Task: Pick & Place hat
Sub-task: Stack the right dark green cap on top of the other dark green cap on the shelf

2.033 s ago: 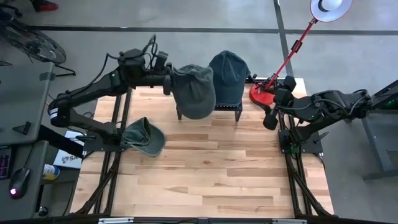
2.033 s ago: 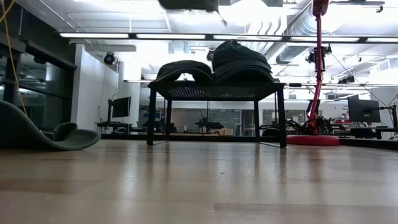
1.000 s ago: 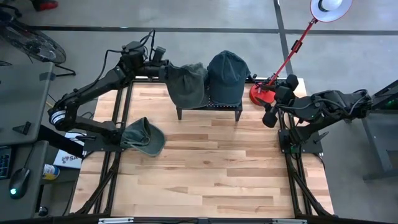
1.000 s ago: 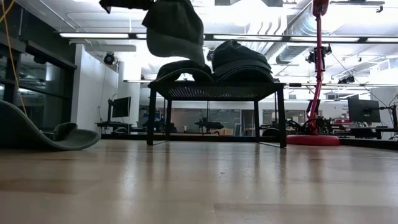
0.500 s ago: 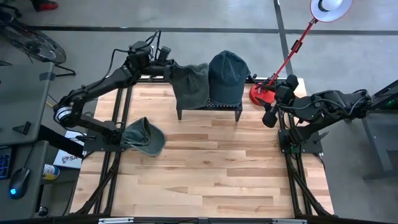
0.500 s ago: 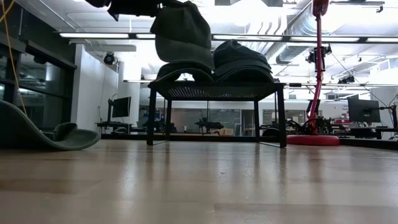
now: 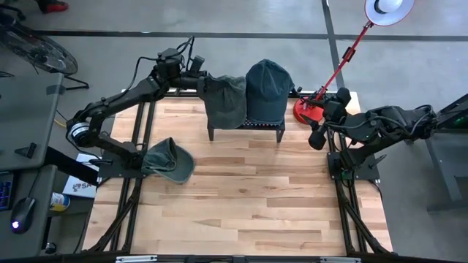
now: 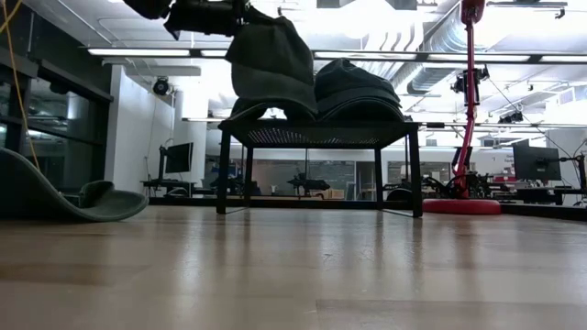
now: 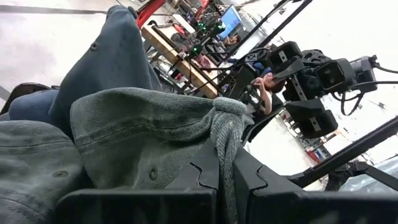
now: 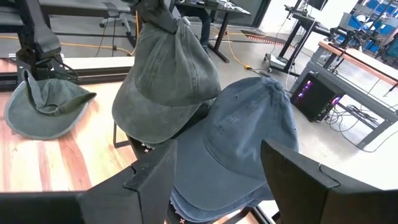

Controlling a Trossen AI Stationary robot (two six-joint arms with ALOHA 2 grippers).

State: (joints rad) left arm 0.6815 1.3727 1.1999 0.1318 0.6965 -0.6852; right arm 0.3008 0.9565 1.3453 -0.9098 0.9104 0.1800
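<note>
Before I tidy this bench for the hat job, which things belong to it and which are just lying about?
Part of the job:
- green hat, hanging from the shut left hand
- black stand
- blue hat on the stand
- loose green hat on the table

Lying about:
- red lamp
- right hand, open, waiting at the table's edge

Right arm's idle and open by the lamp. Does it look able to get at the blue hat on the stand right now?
Probably yes. The right gripper is open beside the stand, and the blue hat sits on its near end. The left gripper and its green hat hang over the far end.
</note>
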